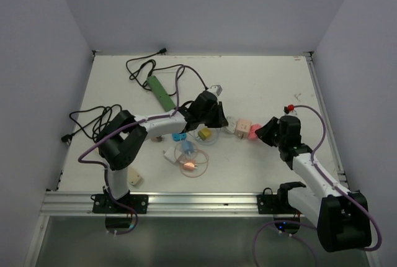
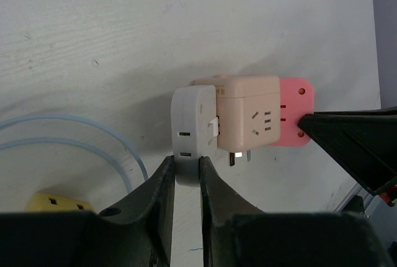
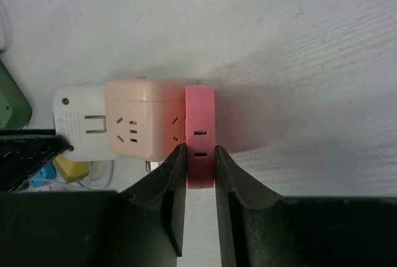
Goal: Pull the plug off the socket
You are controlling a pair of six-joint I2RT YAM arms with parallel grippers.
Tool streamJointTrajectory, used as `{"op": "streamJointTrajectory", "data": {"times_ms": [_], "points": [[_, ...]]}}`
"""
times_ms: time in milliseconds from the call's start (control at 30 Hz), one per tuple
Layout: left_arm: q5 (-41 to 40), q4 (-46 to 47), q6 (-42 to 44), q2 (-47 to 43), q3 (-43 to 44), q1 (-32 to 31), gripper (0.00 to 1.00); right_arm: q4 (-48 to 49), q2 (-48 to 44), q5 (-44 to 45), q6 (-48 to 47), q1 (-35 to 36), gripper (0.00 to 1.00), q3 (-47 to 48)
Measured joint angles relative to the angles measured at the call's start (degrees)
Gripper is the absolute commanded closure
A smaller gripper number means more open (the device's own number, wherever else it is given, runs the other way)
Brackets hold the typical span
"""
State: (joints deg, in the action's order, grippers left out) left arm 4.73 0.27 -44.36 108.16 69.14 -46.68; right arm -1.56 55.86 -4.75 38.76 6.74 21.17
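Note:
A beige cube socket [image 1: 242,126] lies mid-table with a flat white plug [image 1: 230,125] on its left face and a flat pink plug [image 1: 254,131] on its right face. In the left wrist view my left gripper [image 2: 186,171] is shut on the near end of the white plug [image 2: 192,133], both fingers against its sides, with the beige socket [image 2: 248,115] just beside it. In the right wrist view my right gripper [image 3: 200,158] is shut on the pink plug [image 3: 200,130], which sits flush against the socket [image 3: 146,118]. All three pieces are still joined.
Small adapters lie close to the left of the group: a yellow one [image 1: 204,133], a blue one [image 1: 179,136], a white one [image 1: 170,153] and an orange one in a coil of clear cable [image 1: 188,166]. A green power strip [image 1: 161,92] and black cables [image 1: 142,65] lie at the back left.

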Motion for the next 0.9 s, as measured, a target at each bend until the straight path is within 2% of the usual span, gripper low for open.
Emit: {"op": "streamJointTrajectory", "data": {"times_ms": [167, 533, 700, 800, 900], "points": [[0.39, 2.36, -0.26, -0.09, -1.38, 0.04, 0.92, -1.20, 0.02, 2.80, 1.07, -1.53, 0.54, -1.25], [1.31, 3.76, -1.14, -0.42, -2.54, 0.42, 0.93, -2.32, 0.07, 4.22, 1.92, -3.41, 0.47, -2.86], [1.51, 3.96, -1.09, -0.94, -3.26, 0.48, 0.95, -4.44, -5.49, 2.03, -2.16, -3.39, 0.36, -2.36], [2.03, 4.00, -1.01, -1.03, -3.39, 0.66, 0.99, -5.57, -7.63, 0.57, -5.73, -2.67, 0.30, 0.46], [2.91, 4.00, -0.33, -1.03, -3.41, 1.14, 1.00, -6.32, -7.43, -0.61, -9.05, -0.24, 0.27, 4.42]]}}
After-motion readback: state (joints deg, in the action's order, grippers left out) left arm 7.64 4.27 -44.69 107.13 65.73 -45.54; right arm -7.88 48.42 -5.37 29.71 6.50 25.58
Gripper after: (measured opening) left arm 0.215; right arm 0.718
